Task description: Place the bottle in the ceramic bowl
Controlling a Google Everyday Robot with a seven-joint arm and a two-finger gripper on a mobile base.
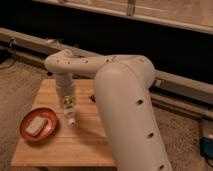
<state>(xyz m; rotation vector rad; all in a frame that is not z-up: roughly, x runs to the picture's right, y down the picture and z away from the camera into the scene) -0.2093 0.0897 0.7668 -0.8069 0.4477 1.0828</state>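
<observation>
My gripper (68, 106) hangs from the white arm over the left middle of the wooden table (60, 147), pointing down. It is shut, with no bottle under it, pale fingertips lowest, well above the tabletop. The ceramic bowl (25, 134), reddish-brown with an orange rim, sits at the table's left edge, a short way left of and slightly nearer than the gripper. A white block (35, 126) lies inside the bowl. The arm's big forearm hides the right part of the table.
A small dark red thing (92, 97) lies on the table beside the arm. A long metal rail (30, 42) runs behind the table. Carpet lies all around, with a blue object (207, 147) on it at the far right.
</observation>
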